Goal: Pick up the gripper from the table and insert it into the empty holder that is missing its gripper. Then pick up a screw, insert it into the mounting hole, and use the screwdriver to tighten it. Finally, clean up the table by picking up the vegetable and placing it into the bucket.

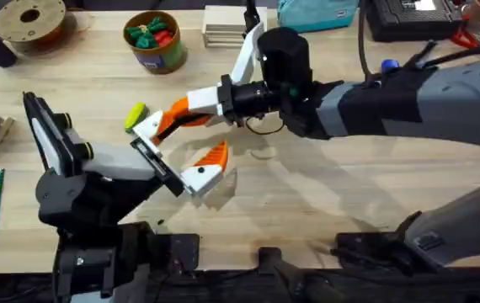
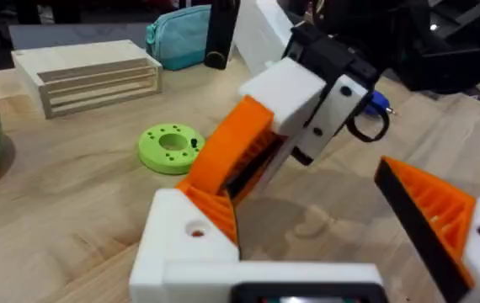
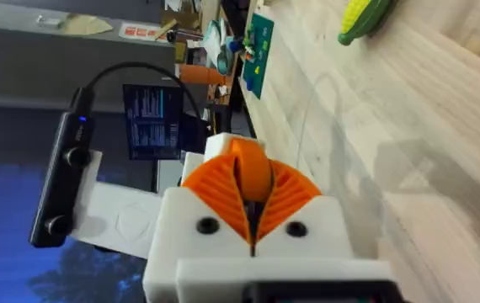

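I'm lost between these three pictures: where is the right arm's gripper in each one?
Overhead: right gripper left of centre, tips pointing left.
Left wrist: right gripper mid-picture, orange fingers slanting down from a white block.
Right wrist: right gripper bottom centre, orange fingers pressed together.
Shared landmark: the pale wooden table.

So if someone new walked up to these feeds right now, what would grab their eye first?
Probably the right gripper reaching across mid-table, its orange pads shut on the gripper and pressing it at the holder on the left arm. Next, the left arm's other orange wedge just below. Then the yellow-green vegetable lying behind them, and the bucket at the table's back.
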